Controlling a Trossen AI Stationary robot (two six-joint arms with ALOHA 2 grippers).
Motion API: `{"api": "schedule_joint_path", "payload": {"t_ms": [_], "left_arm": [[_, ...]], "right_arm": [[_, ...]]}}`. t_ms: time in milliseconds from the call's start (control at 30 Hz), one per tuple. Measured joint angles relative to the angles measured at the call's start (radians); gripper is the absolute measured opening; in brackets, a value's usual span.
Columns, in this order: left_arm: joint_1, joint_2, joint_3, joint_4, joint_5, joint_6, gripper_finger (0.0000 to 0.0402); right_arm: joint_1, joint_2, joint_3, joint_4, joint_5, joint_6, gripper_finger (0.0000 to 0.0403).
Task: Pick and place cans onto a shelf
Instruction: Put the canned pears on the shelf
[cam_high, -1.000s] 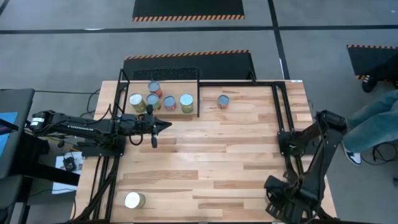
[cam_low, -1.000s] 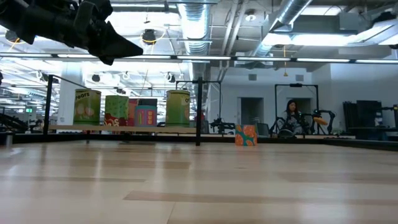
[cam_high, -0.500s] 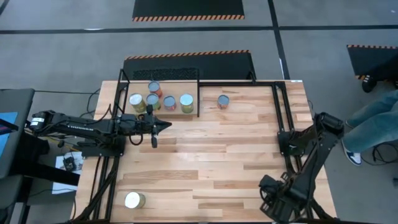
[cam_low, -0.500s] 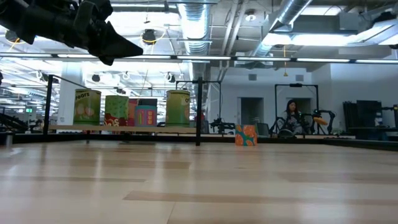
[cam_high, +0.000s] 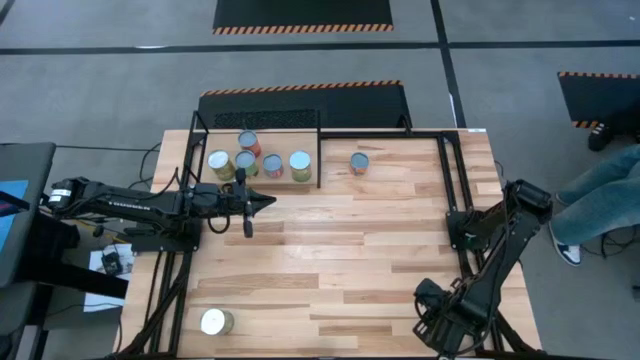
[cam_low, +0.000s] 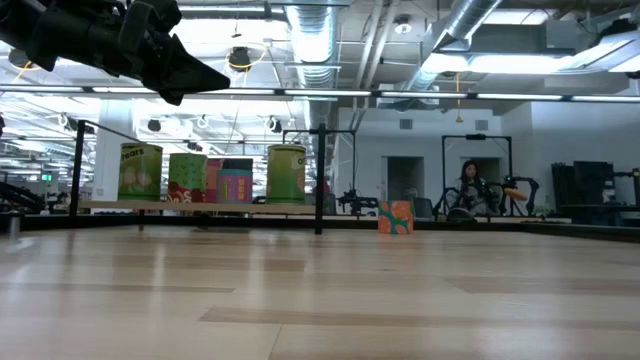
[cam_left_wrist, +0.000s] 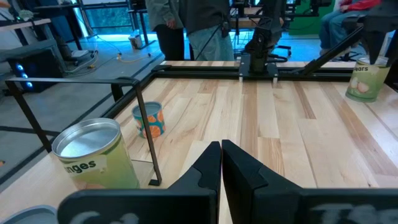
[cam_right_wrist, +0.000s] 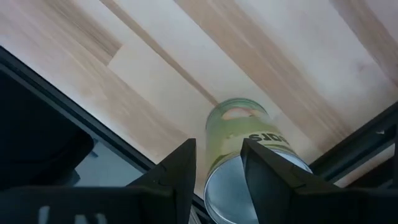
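**A:** Which step is this?

**B:** The pick. The right gripper (cam_right_wrist: 217, 146), fingers apart, frames a yellow-green can (cam_right_wrist: 233, 124) at the table's near right edge, not gripped.

**A:** And next?

**B:** Probably straddle it, close, and carry it to the far-left shelf (cam_high: 290, 140). The left gripper (cam_left_wrist: 221, 149) waits there, pinched closed.

One camera hangs overhead, looking straight down on the whole table (cam_high: 340, 250), while another sits at tabletop level, facing across the wood to the far shelf (cam_low: 200, 207) and the room behind. Both catch the shelf's cans (cam_high: 272, 165). Each wrist camera rides close behind its own fingers: the left faces across the table, the right down at one can (cam_right_wrist: 249, 155).
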Motion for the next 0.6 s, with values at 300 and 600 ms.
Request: {"api": "schedule_joint_path", "payload": {"t_ms": [300, 600], "left_arm": [[0.000, 0.000, 0.000, 0.000, 0.000, 0.000, 0.0004], [0.000, 0.000, 0.000, 0.000, 0.000, 0.000, 0.0004]], "right_arm": [[0.001, 0.001, 0.039, -0.024, -0.023, -0.003, 0.0160], [0.023, 0.002, 0.034, -0.021, -0.027, 0.063, 0.0179]]}}
